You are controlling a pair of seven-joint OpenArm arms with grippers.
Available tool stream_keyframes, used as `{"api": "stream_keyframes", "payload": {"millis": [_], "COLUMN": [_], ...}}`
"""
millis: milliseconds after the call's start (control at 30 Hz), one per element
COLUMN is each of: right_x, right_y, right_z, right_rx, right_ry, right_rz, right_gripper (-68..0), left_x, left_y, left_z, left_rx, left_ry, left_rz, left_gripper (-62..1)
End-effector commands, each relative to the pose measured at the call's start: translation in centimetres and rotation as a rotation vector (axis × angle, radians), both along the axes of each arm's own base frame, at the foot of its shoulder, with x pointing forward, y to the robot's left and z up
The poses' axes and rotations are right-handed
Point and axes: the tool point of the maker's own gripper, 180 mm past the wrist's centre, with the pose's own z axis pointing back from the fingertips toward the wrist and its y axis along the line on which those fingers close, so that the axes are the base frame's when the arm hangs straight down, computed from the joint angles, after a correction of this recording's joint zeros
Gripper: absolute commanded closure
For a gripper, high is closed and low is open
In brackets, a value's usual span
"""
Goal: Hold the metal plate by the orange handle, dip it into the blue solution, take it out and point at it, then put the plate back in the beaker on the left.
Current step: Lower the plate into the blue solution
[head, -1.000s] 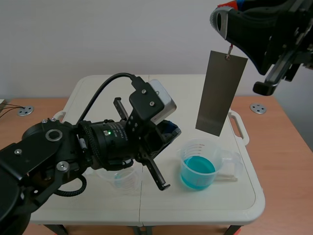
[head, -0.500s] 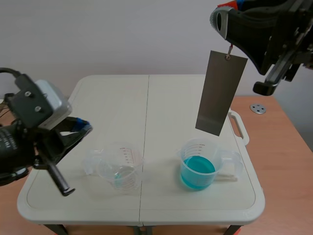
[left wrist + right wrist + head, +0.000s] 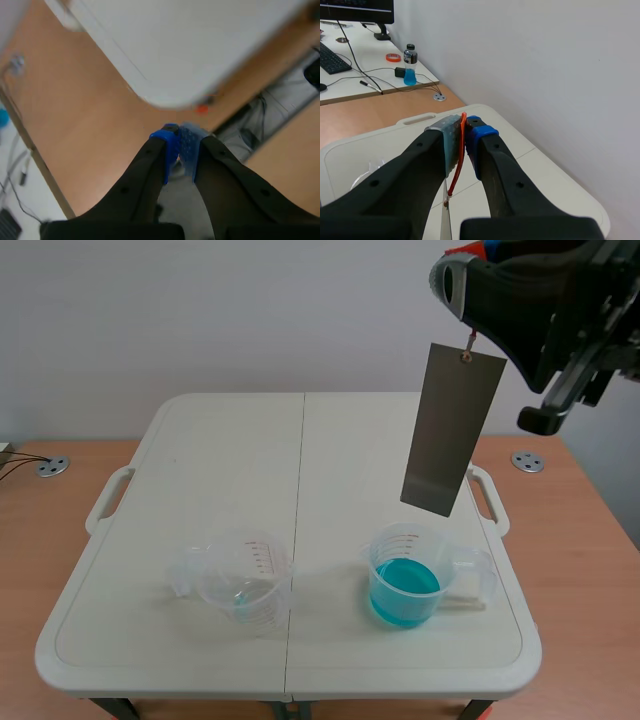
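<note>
Your right gripper (image 3: pixel 465 134) pinches the orange handle (image 3: pixel 459 165), and the plate (image 3: pixel 452 430) hangs above the blue beaker (image 3: pixel 405 585), clear of it. Your left gripper (image 3: pixel 181 142) is closed on nothing, beyond the table (image 3: pixel 200 40).

An office-like lab: measuring beakers (image 3: pixel 240 585) on a folding table (image 3: pixel 230 460), a desk (image 3: pixel 350 80) with keyboard (image 3: pixel 331 59) and monitor (image 3: pixel 357 10).

Dull grey across the metal plate (image 3: pixel 452 430); orange-red on the orange handle (image 3: pixel 458 160). Turquoise for the blue solution (image 3: pixel 404 588). Clear, with faint printed scale lines, on the left beaker (image 3: pixel 242 580). Off-white over the table (image 3: pixel 220 460). Black on the right hand (image 3: pixel 465 142), with one grey-green dotted pad and one blue.
</note>
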Motion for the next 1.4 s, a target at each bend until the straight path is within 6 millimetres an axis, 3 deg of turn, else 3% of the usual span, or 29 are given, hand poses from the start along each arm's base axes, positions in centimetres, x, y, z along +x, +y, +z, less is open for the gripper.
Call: {"api": "stream_keyframes", "payload": {"millis": [0, 233, 433, 600, 1000, 1200, 1367], "right_x": [-0.3, -0.3, -0.4, -0.7, -0.2, 0.0, 0.3], "right_y": [0.4, 0.4, 0.5, 1.2, 0.9, 0.9, 0.8], "right_z": [0.9, 1.0, 1.1, 0.7, -0.5, -1.4, -2.7], "right_rx": [0.025, 0.030, 0.043, 0.047, 0.062, 0.064, 0.072], "right_ry": [-0.025, -0.024, -0.020, -0.004, 0.039, 0.068, 0.109], "right_rz": [0.024, 0.026, 0.033, 0.056, 0.044, 0.043, 0.041], "right_gripper": [-1.3, -1.3, -1.3, -1.3, -1.3, -1.3, -1.3], "left_x": [-1.2, -7.3, -12.6, -15.9, -20.8, -22.3, -22.4], "left_y": [0.0, 1.4, -0.3, -2.3, -6.4, -7.7, -7.9], "left_z": [-0.9, -5.0, -7.8, -9.7, -12.9, -13.4, -13.4], "left_rx": [-0.018, -0.048, -0.133, -0.173, -0.222, -0.240, -0.245], "left_ry": [0.025, 0.173, 0.299, 0.379, 0.520, 0.565, 0.568], "left_rz": [0.009, 0.072, 0.123, 0.164, 0.156, 0.140, 0.139], "left_gripper": [-1.6, -1.6, -1.6, -1.6, -1.6, -1.6, -1.6]}}
